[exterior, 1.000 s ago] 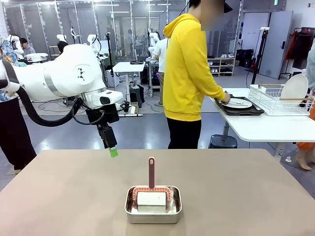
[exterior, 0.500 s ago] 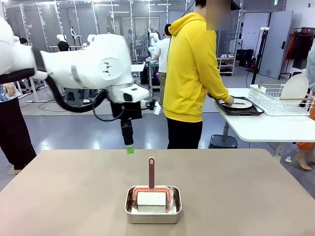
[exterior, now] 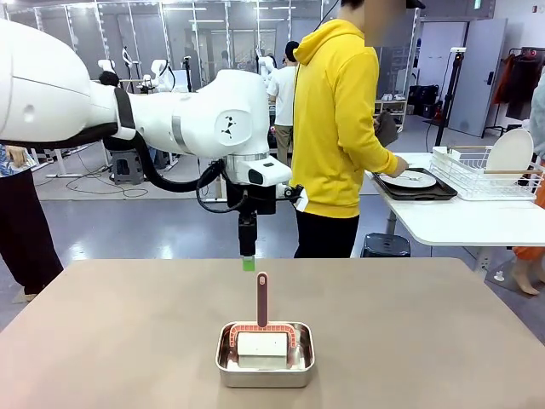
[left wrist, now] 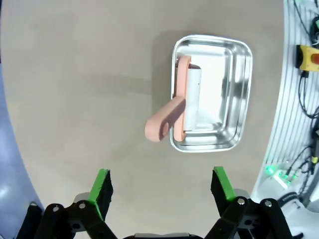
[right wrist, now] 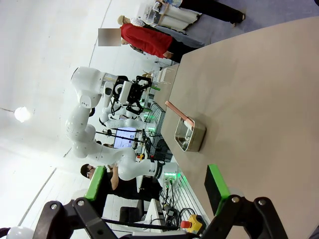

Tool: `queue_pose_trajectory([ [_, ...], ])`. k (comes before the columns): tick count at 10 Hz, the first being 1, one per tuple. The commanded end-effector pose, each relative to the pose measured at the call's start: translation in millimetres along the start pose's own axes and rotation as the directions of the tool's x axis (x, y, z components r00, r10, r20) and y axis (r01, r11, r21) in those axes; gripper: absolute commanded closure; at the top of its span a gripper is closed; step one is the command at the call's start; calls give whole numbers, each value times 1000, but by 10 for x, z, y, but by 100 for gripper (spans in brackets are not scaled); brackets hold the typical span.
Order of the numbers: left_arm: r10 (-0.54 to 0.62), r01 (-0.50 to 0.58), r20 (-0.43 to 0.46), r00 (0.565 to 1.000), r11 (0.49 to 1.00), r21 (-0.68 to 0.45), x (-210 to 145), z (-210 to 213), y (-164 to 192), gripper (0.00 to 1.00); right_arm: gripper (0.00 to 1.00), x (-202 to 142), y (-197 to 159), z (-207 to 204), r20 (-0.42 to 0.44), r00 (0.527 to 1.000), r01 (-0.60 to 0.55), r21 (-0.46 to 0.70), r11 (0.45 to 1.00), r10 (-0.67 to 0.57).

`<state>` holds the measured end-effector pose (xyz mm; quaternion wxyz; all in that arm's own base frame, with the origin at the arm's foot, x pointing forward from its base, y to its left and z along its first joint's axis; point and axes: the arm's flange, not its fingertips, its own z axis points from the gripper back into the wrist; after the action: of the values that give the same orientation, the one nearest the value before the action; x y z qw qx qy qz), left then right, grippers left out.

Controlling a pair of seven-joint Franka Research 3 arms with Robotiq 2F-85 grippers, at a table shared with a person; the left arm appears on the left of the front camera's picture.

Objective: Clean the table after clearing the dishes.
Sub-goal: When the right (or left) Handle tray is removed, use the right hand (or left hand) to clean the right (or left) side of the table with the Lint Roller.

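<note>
The taupe table [exterior: 102,341] carries a small steel pan [exterior: 265,365] at front centre. In the pan rests a cleaning tool with a white pad and an upright pink handle [exterior: 261,298]. My left gripper [exterior: 248,264] hangs open just behind and above that handle, touching nothing. The left wrist view looks down past the open left gripper [left wrist: 160,191] at the pan [left wrist: 239,94] and the handle [left wrist: 167,119]. My right gripper [right wrist: 157,184] is open and empty, with the pan [right wrist: 189,133] far off. A white plate [exterior: 410,178] lies on a dark tray [exterior: 426,192] on the side table, under the person's hands.
A person in a yellow hoodie [exterior: 336,128] stands beyond the far edge, turned to a white side table [exterior: 460,223]. On that table a wire rack [exterior: 477,175] holds another white plate [exterior: 509,153]. The brown tabletop around the pan is bare.
My left arm has swung from the left side to the right, bringing its open gripper over the tool's handle. The person has shifted at the side table.
</note>
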<state>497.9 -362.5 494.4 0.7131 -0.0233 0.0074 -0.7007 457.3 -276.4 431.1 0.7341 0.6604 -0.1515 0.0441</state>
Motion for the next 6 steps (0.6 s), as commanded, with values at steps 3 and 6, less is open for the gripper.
queue_pose_trajectory([
  [3,-87,87,44,995,996,-2,78,-213,134,0,2,-28,14,-7,-1,1000,-22,1,1000,22],
  [6,-69,71,36,997,995,-63,206,-462,130,0,2,-28,14,-7,-1,1000,-22,1,1000,22],
])
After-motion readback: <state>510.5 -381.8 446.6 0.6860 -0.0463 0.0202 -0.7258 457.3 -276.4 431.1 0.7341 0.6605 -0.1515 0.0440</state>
